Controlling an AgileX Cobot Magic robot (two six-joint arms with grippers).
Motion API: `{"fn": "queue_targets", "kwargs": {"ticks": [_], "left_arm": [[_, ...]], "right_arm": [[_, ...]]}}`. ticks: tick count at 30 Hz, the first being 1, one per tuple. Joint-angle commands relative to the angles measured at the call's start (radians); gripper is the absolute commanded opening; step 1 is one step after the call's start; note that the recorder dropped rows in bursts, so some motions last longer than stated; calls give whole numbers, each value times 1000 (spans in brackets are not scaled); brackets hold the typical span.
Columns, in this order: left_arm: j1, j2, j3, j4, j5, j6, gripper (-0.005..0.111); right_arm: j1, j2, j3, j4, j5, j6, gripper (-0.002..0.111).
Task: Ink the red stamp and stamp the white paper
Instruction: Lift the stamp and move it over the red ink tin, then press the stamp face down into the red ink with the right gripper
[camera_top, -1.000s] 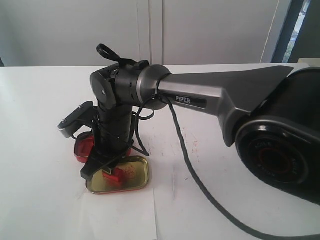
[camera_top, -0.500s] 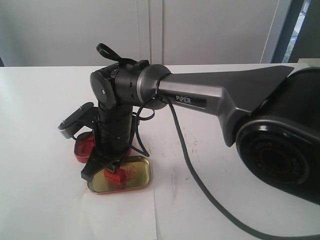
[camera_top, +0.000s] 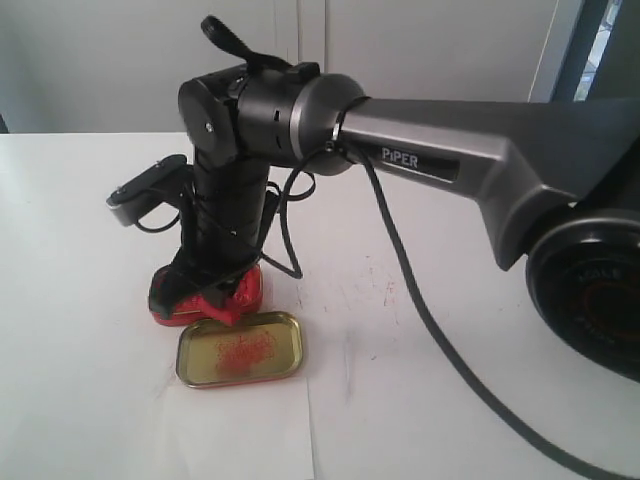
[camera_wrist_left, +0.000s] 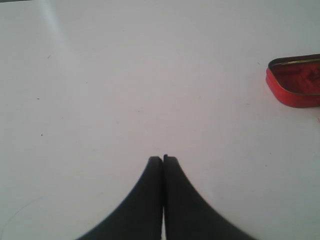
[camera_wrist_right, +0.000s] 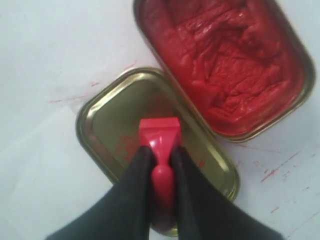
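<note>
Right fingers (camera_wrist_right: 136, 195) clamp the red stamp (camera_wrist_right: 159, 134) by its handle, with the square base foremost and the handle in line with the fingers. In the exterior view it hangs left of centre, over the seam where the gold lid (camera_top: 285, 350) meets the red ink tin (camera_top: 175, 315). The paste lies just up-frame (judged a short shift). Left fingers (camera_wrist_left: 150, 200) are pressed together and empty, so the right arm is nearer.

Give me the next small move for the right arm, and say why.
Probably shift the red stamp sideways over the red ink paste and lower it. The right end effector grips the stamp's handle, but its square base hangs above the gold lid, not the paste beside it, and the stamp is not yet touching the ink.
</note>
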Motion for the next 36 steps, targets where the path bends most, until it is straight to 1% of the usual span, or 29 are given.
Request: {"fn": "queue_targets", "kwargs": {"ticks": [1, 4, 9, 13, 19, 36], "left_arm": [[3, -5, 4, -6, -3, -7, 0], [3, -5, 4, -6, -3, -7, 0], [3, -5, 4, -6, -3, -7, 0], [3, -5, 4, -6, -3, -7, 0], [3, -5, 4, -6, -3, -7, 0], [3, -5, 4, -6, -3, -7, 0]], "right_arm": [[-52, -17, -63, -5, 4, 27, 0], [-74, -15, -95, -5, 0, 30, 0], [-78, 21, -157, -5, -19, 23, 0], [-78, 74, -224, -5, 31, 21, 0], [-78, 153, -302, -5, 55, 3, 0], [-78, 231, -306, -8, 32, -95, 0]]}}
